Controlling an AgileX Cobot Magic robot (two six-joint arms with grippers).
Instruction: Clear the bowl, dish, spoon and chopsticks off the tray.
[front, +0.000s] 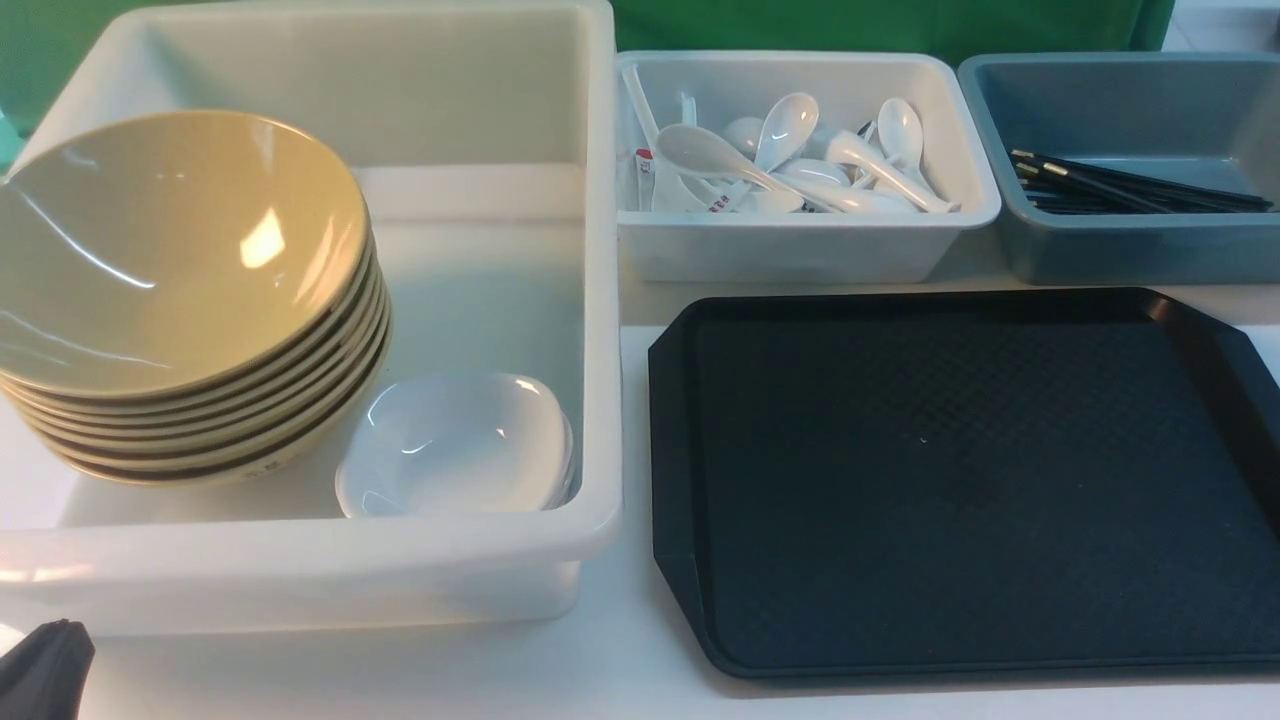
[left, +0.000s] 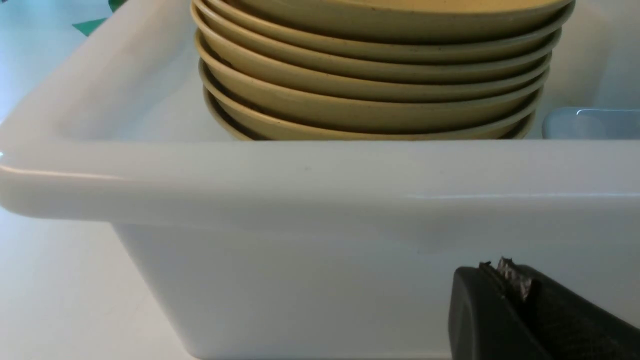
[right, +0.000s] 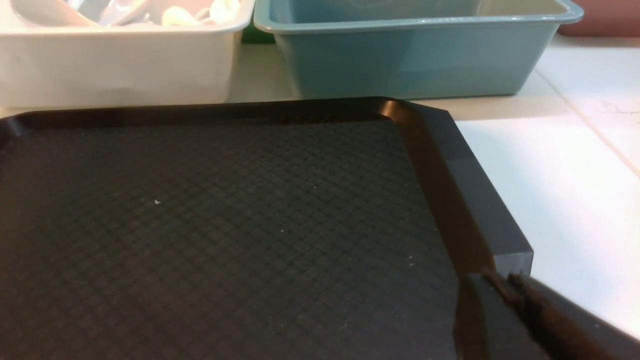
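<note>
The black tray (front: 960, 470) (right: 225, 225) lies bare, with nothing on it. A stack of mustard bowls, top bowl (front: 170, 250) tilted, stands in the big white bin (front: 300, 555). The white dish (front: 460, 445) sits beside the stack. Several spoons (front: 790, 160) lie in the small white bin (front: 800, 245). Black chopsticks (front: 1130, 188) lie in the grey-blue bin (front: 1130, 250). My left gripper (left: 500, 270) (front: 60, 628) is shut and empty, low outside the big bin's near wall (left: 320, 170). My right gripper (right: 500, 280) hovers shut and empty by the tray's right rim.
The three bins line the far side and left of the white tabletop. The big bin's tall wall stands right next to the tray's left edge. White tabletop (right: 565, 190) shows to the right of the tray.
</note>
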